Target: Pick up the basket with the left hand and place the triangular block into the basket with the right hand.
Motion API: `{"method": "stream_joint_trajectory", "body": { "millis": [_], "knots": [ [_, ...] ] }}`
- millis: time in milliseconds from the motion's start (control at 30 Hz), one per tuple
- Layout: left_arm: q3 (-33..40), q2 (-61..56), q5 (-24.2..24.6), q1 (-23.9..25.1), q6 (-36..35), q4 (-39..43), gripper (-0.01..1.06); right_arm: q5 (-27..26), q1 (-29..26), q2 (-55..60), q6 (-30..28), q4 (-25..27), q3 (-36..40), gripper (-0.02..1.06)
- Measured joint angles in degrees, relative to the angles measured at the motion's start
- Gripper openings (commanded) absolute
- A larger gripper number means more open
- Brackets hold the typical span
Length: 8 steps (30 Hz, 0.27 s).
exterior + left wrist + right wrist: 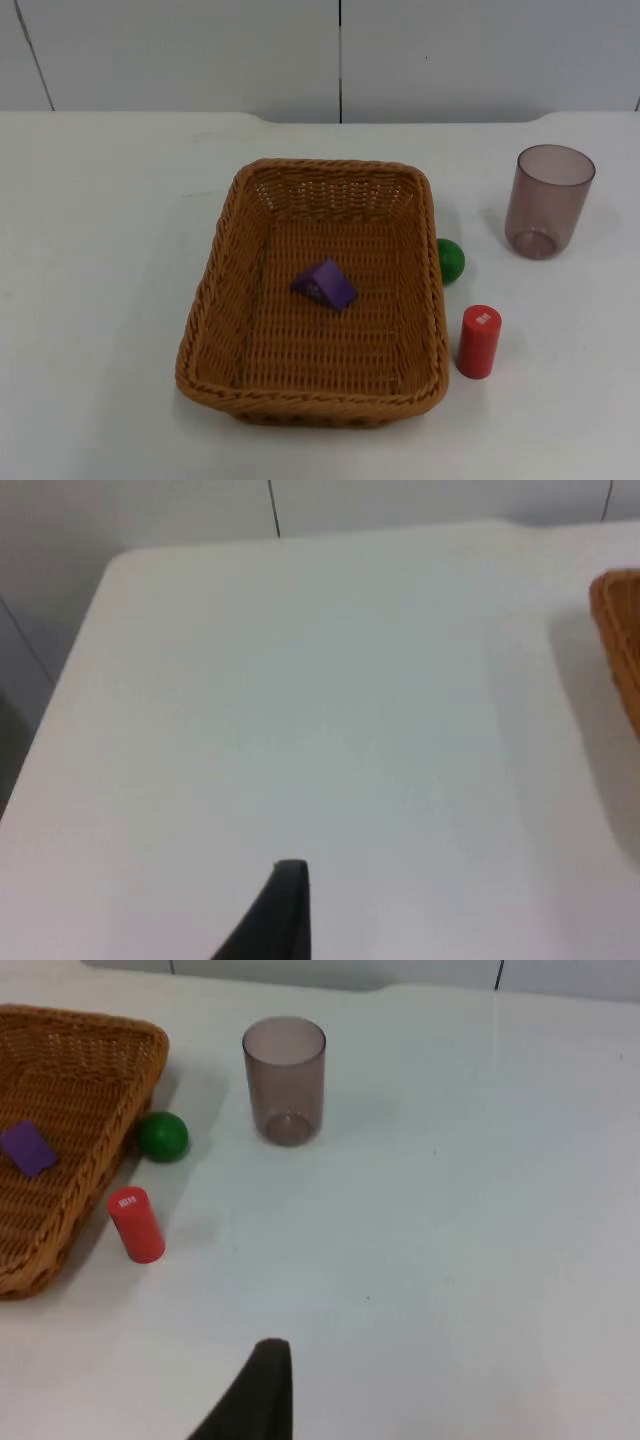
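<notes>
The brown wicker basket [208, 295] stands on the white table in the middle of the top view. A purple triangular block [324, 284] lies on its floor near the centre. My left gripper [290, 882] hangs over bare table well to the left of the basket, whose rim [622, 630] shows in the left wrist view. My right gripper [270, 1360] hangs over bare table to the right of the basket [90, 1055], some way from it; the purple block [28, 1147] is visible inside. Neither gripper holds anything.
A green ball [450, 260] touches the basket's right wall. A red cylinder [478, 341] stands just in front of the ball. A smoky translucent cup [548, 200] stands farther back right. The grey partition wall closes off the table's far edge.
</notes>
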Motion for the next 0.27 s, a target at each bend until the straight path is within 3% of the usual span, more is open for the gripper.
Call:
{"method": "stream_joint_trajectory", "body": {
  "millis": [267],
  "knots": [
    [1.6,0.0,-0.1,-0.2,-1.0,1.1,1.05,-1.8,0.0,0.0,0.1,0.0,1.0,1.05]
  ]
}}
